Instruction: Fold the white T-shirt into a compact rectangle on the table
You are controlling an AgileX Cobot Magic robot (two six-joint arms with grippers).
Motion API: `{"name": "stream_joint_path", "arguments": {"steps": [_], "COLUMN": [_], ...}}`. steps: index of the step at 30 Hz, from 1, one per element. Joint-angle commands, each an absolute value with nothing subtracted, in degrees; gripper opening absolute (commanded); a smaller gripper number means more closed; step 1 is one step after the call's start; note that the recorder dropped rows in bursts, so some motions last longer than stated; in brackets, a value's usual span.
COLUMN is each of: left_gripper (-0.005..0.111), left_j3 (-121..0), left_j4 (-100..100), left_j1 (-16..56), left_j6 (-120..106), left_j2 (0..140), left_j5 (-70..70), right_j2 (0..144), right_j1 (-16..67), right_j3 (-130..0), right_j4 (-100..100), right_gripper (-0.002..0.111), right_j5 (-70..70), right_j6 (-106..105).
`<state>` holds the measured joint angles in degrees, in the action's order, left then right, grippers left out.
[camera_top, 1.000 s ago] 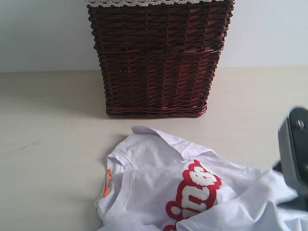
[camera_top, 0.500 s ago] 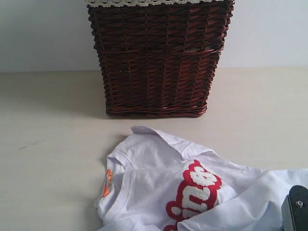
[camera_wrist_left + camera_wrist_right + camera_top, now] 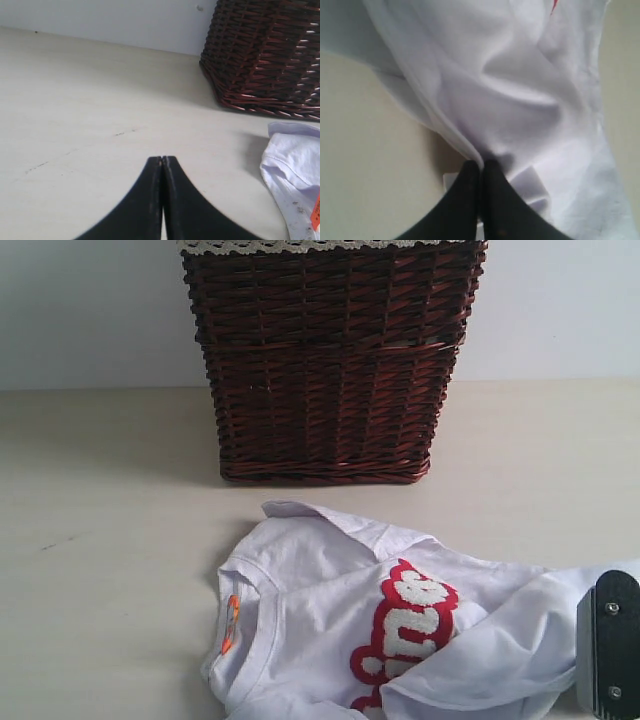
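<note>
The step in hand appears to be the first grasp. The right gripper (image 3: pixel 481 167) is pinching a fold of the white T-shirt (image 3: pixel 330 610), its fingers pressed together and the cloth gathering at their tips. The left gripper (image 3: pixel 162 160) is hovering over bare table (image 3: pixel 100 540), its fingers clenched on nothing. The shirt is lying crumpled on the table, near the front of the basket (image 3: pixel 330 360), and is not yet flat. The next move is probably calling for the right gripper to let go and close again, with the left gripper staying still. The cotton is looking thin, limp and creased. The lettering (image 3: pixel 410 635) is fuzzy and red-edged. The basket is stiff dark wicker, and the table is smooth and pale.
</note>
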<state>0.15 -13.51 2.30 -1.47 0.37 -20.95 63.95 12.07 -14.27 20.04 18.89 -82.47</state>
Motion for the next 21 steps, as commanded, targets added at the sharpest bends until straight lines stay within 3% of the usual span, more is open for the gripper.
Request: {"name": "stream_joint_path", "arguments": {"steps": [1, 7, 21], "left_gripper": [0.0, 0.0, 0.0], "left_j3": [0.0, 0.0, 0.0], "left_j4": [-13.93, -13.93, -13.93], "left_j1": [2.6, 2.6, 2.6], "left_j6": [-1.41, -1.41, -1.41], "left_j2": [0.0, 0.0, 0.0], "left_j5": [-20.8, -20.8, -20.8], "right_j2": [61.67, 54.12, 41.73], "right_j1": [12.03, 12.03, 9.98], "right_j3": [-14.23, -14.23, -26.01], "right_j4": [14.8, 5.25, 4.54], "right_gripper": [0.0, 0.0, 0.0], "right_j5": [21.08, 40.66, 51.83], "right_j6": [-82.34, -87.38, -90.94]}}
